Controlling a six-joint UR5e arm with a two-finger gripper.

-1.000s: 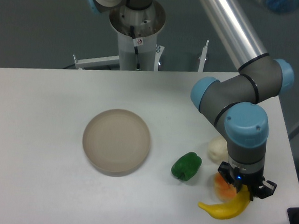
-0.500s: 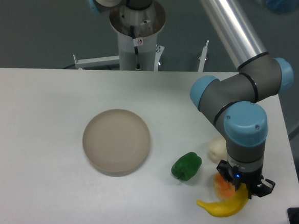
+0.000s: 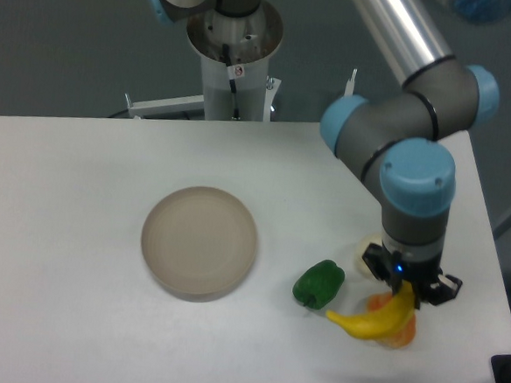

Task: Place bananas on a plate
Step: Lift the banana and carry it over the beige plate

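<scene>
Camera: curved, smooth bright-yellow banana [image 3: 367, 319] clamped in gripper [image 3: 405, 295].

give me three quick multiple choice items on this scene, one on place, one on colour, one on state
1. Where is the banana?
A. on the plate
B. right of the green pepper
C. behind the plate

2. What colour is the pepper?
A. green
B. red
C. purple

3. What is on the plate?
A. banana
B. pepper
C. nothing

Answers:
1 B: the banana sits in the gripper, right of the pepper, its shadow on the table below.
2 A: it is plainly green.
3 C: its surface is bare.
</scene>
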